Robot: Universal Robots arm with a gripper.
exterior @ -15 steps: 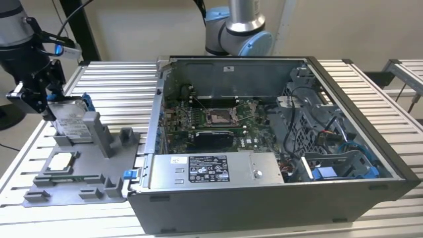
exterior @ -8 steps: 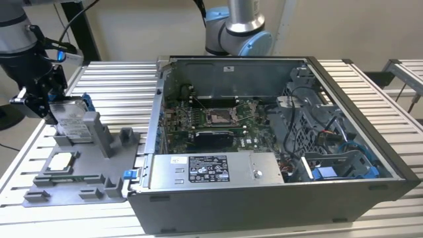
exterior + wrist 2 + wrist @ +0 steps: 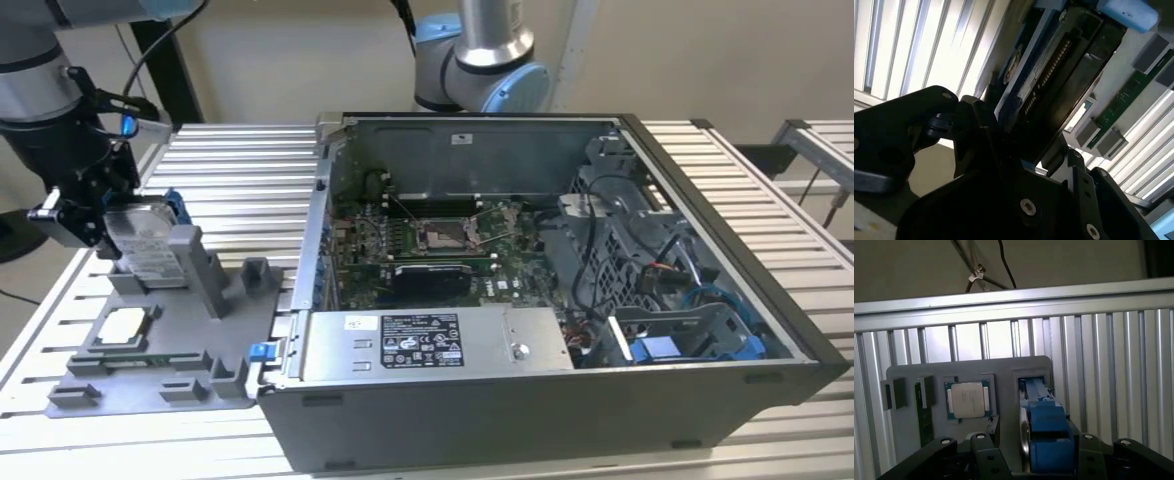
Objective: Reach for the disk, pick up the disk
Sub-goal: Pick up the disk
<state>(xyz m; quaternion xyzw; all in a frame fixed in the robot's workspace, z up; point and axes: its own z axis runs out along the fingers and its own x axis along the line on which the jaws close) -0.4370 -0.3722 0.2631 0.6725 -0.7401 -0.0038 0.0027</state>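
The disk point(image 3: 147, 238) stands on edge in a slot of the grey fixture plate point(image 3: 174, 340), at the exterior view's left. It is silver metal with a white label and a bright blue bracket point(image 3: 1048, 430). My gripper point(image 3: 104, 215) has come down over the disk's top and straddles its broad faces. In the first wrist view the blue bracket sits between the two black gripper halves point(image 3: 1036, 452). The second wrist view shows the disk point(image 3: 1054, 75) edge-on, running straight into the gripper point(image 3: 1026, 150). Its lower end still appears to rest in the slot.
A small square silver chip point(image 3: 968, 400) and a green memory stick point(image 3: 924, 412) lie in the same fixture plate. An open computer case point(image 3: 561, 290) takes up the middle and right of the slatted metal table point(image 3: 240, 170). A second robot arm point(image 3: 474, 60) stands behind the case.
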